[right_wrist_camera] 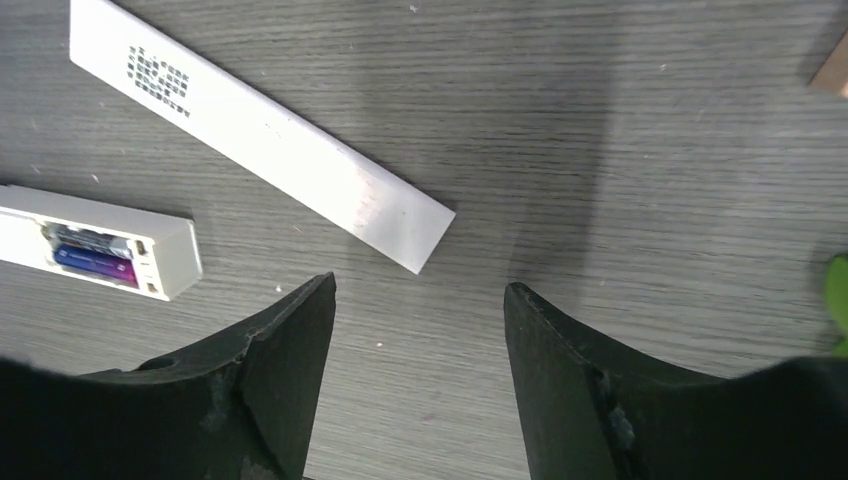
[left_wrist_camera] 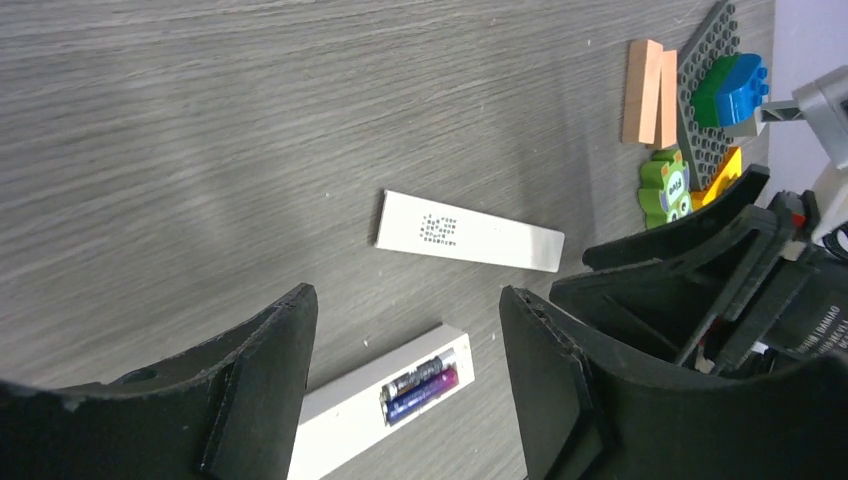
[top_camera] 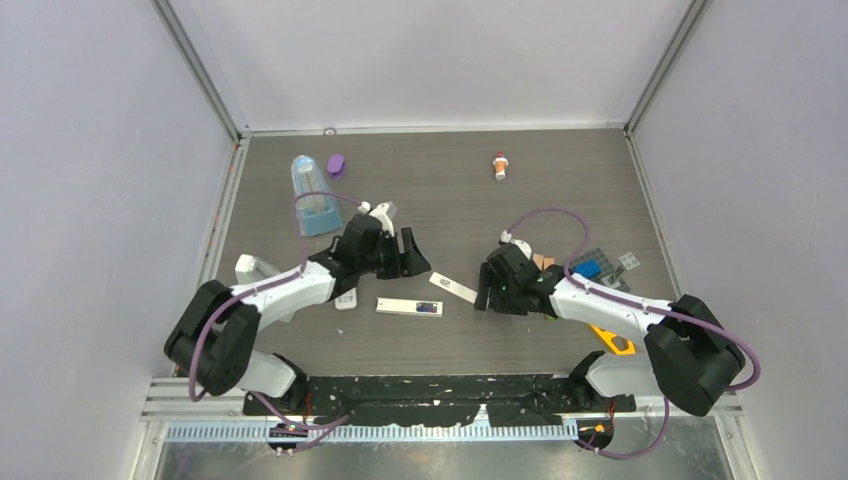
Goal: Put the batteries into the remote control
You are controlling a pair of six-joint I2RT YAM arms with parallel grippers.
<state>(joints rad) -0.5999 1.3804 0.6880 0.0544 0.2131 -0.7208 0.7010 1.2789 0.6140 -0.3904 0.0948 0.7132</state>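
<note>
The left end effector [top_camera: 408,256] hangs released above the counter [top_camera: 560,180], its fingers [left_wrist_camera: 270,380] spread with nothing between them. The remote control [top_camera: 409,307] lies flat just on its near side, back up. The compartment at the remote's right end is open and holds 2 batteries [left_wrist_camera: 421,384] side by side, 1 dark with a silvery tip and 1 purple. The right end effector [top_camera: 488,288] is also released and empty, to the right of that end. A slanted white strip [top_camera: 453,288] lies between the 2 end effectors, apart from the remote.
</note>
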